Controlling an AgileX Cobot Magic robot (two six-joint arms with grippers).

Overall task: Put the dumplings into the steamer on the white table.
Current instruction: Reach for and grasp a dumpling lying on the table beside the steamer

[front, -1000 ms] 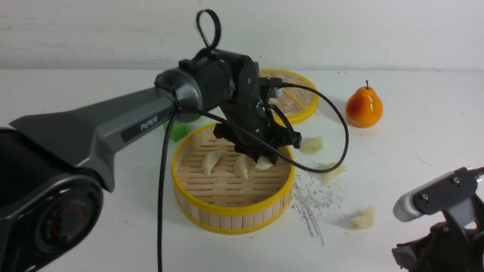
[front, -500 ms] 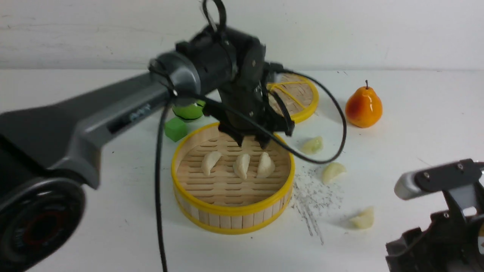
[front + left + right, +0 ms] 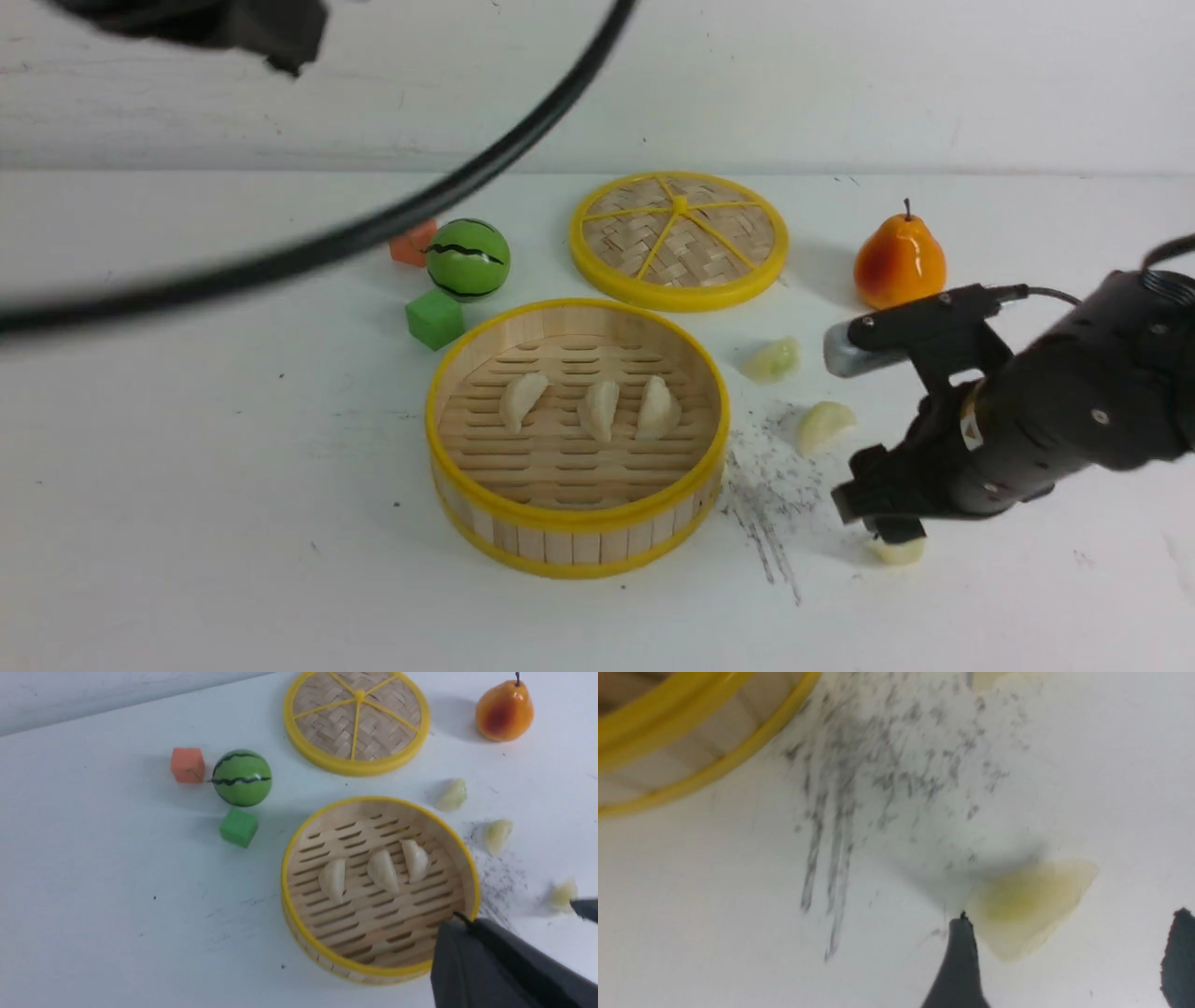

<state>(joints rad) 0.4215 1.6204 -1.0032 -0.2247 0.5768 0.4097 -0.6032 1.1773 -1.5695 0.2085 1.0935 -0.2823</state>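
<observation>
The steamer (image 3: 576,523) stands mid-table with three dumplings (image 3: 598,409) side by side on its slats, also seen in the left wrist view (image 3: 383,877). Three more dumplings lie on the white table (image 3: 233,467) to its right: one greenish (image 3: 773,359), one (image 3: 823,425) by the scratch marks, and the nearest (image 3: 901,551). My right gripper (image 3: 882,527) hovers low over that nearest dumpling (image 3: 1027,905), which lies between its open jaws, close to one finger (image 3: 959,956). My left gripper (image 3: 460,926) is raised high above the steamer's rim (image 3: 373,970), shut on nothing.
A woven lid (image 3: 679,238) and a pear (image 3: 898,264) sit behind the steamer. A watermelon ball (image 3: 468,259), green cube (image 3: 435,318) and orange cube (image 3: 411,245) sit at its back left. The left arm's cable (image 3: 373,224) swings across the upper front view.
The left arm let a third dumpling go into the steamer, rose up out of the front view, and its gripper shut. The right arm came forward over the nearest loose dumpling, jaws opening.
</observation>
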